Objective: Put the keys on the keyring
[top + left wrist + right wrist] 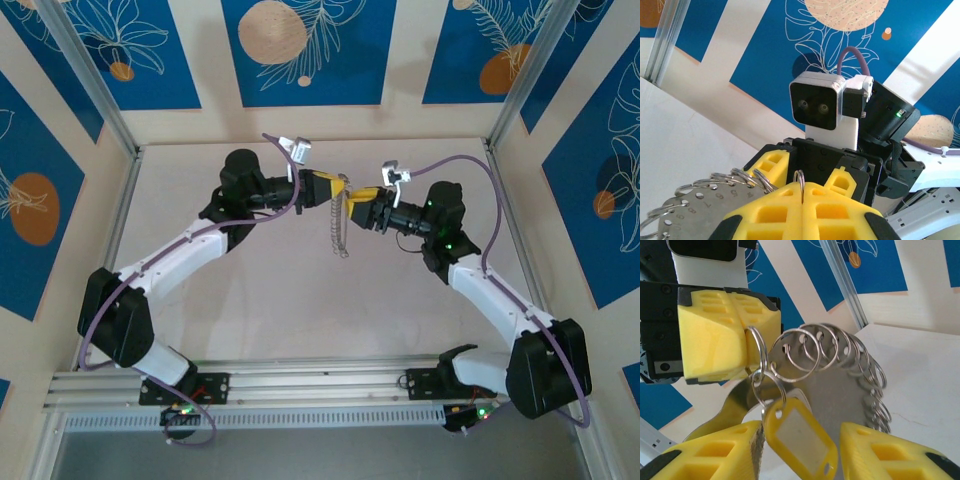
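The left gripper (803, 187) is pinched shut on the big grey metal keyring (840, 385), so it hangs steady. The right gripper (800, 432) sits around a yellow plastic tag (802, 442). Is it holding the tag? I cannot tell.

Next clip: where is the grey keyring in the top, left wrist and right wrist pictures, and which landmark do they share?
Top external: the keyring hangs at centre, under the left gripper.
Left wrist: lower left corner, beside that gripper's shut fingers.
Right wrist: centre-right, behind the yellow tag.
Shared landmark: the left gripper's yellow fingers, pinching one of its small rings.
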### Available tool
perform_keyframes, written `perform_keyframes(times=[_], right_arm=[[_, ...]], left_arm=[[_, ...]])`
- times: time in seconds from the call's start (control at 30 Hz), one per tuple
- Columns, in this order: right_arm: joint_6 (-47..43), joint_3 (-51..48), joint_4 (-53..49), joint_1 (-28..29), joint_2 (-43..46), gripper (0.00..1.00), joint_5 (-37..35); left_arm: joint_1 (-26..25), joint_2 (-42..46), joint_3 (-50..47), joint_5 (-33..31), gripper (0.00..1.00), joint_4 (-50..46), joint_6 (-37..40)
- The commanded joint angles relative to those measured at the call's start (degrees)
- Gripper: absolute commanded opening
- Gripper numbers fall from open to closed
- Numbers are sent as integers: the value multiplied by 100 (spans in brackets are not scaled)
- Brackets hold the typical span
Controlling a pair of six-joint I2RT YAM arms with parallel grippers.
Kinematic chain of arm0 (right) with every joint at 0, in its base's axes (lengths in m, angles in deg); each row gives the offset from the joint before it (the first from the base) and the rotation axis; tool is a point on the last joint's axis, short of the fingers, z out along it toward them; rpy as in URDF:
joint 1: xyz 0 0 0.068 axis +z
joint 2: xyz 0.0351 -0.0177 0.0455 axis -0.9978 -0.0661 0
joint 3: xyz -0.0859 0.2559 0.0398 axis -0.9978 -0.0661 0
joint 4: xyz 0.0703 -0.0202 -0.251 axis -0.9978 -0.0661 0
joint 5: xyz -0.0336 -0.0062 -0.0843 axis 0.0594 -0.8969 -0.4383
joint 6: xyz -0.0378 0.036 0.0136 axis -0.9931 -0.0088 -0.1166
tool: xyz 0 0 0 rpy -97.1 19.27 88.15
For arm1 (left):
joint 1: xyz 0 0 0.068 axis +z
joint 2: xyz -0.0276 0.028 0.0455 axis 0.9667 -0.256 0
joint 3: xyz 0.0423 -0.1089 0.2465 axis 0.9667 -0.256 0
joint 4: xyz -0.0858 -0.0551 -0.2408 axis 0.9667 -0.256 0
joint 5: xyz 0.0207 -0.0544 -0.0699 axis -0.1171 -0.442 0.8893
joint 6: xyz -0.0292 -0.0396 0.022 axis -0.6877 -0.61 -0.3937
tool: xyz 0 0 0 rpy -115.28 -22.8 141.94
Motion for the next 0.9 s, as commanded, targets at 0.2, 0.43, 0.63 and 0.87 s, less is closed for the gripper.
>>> perform_keyframes(times=[0.2, 0.43, 0.63, 0.87], right_arm=[[-388, 264, -348, 299, -119, 0, 54], [-460, 297, -421, 602, -140, 0, 18], [-620, 606, -647, 844, -348, 0, -77], [-597, 486, -745, 757, -265, 1, -267]], left_arm=[[-94, 195, -85, -96, 0, 607, -190], [-99, 177, -224, -172, 0, 924, -361], [-129, 150, -336, -188, 0, 1039, -400], [-135, 155, -437, -229, 0, 1223, -503]])
